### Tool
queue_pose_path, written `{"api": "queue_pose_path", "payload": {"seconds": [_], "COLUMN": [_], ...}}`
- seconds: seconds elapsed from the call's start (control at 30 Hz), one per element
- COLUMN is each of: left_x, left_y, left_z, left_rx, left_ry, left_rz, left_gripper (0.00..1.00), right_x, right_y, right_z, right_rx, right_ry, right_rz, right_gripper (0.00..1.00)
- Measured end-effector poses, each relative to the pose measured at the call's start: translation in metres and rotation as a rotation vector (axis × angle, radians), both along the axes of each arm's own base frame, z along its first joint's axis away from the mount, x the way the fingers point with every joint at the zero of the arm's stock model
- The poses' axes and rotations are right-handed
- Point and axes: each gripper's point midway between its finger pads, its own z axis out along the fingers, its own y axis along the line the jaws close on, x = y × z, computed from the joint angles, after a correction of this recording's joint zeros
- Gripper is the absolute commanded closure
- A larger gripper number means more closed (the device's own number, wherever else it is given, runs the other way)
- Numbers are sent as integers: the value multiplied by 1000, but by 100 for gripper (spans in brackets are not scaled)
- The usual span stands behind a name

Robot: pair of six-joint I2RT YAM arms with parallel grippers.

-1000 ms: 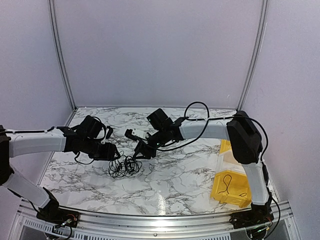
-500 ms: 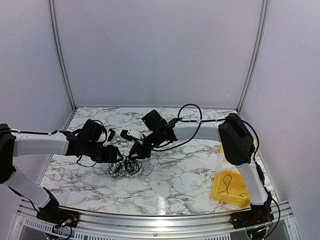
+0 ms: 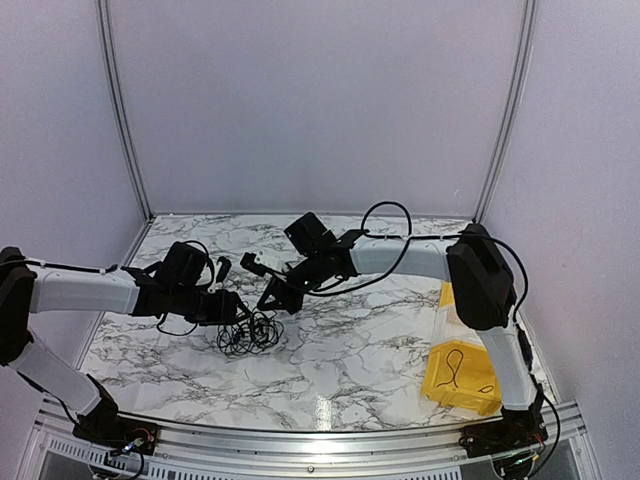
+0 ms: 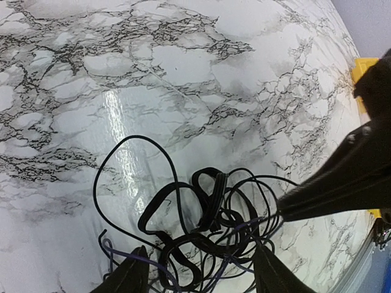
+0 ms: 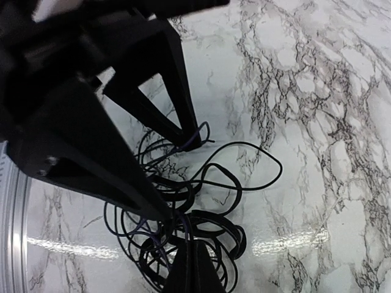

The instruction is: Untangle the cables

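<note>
The cables (image 3: 247, 335) are a small tangled bundle of thin black wires with thin purple strands, lying on the marble table; no white wire shows. My left gripper (image 3: 228, 310) is open, and in the left wrist view its fingertips (image 4: 131, 274) straddle the near side of the bundle (image 4: 214, 226). My right gripper (image 3: 272, 303) is shut, and its closed tip (image 5: 189, 244) pinches strands of the bundle (image 5: 201, 201). In the left wrist view it enters as a dark wedge (image 4: 317, 189) from the right. The left fingers (image 5: 177, 122) show at the upper left of the right wrist view.
A yellow bin (image 3: 478, 392) at the right front holds two loose black cables (image 3: 455, 368). The right arm's own thick black cable (image 3: 390, 225) loops above the table's back. Grey walls close the table at back and sides.
Both grippers have closed in on the bundle: the right one moved left and slightly up, the left one a little right. The bundle has hardly shifted.
</note>
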Motion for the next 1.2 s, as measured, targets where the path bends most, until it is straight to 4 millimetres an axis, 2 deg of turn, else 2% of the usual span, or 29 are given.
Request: {"api": "queue_pose_path", "payload": {"seconds": [0.1, 0.27, 0.37, 0.53, 0.63, 0.77, 0.87, 1.0, 1.1, 1.2], "left_x": [0, 9, 18, 33, 38, 24, 13, 5, -4, -4], "left_y": [0, -5, -8, -10, 5, 34, 40, 31, 12, -6], "left_z": [3, 19, 37, 71, 88, 94, 92, 95, 93, 89], "left_rx": [-30, -111, -183, -278, -312, -327, -321, -308, -286, -266], "left_ry": [-24, -93, -163, -268, -326, -386, -406, -428, -434, -426], "left_rz": [12, 49, 82, 145, 239, 349, 359, 310, 223, 173], "left_gripper": [39, 39, 39, 41, 41, 40, 37, 35, 35, 37], "right_x": [-3, -7, -8, -2, 2, 8, 13, 16, 16, 16], "right_y": [-4, -7, -7, -8, -9, -10, -10, -10, -10, -10], "right_z": [33, 113, 135, 133, 132, 130, 130, 131, 131, 131], "right_rx": [38, 158, 196, 182, 171, 159, 153, 153, 154, 156], "right_ry": [-18, -87, -115, -132, -141, -145, -149, -152, -146, -136], "right_rz": [-9, -24, -27, -51, -73, -116, -142, -161, -167, -170], "right_gripper": [100, 100, 100, 100, 100, 100, 100, 100, 100, 100]}}
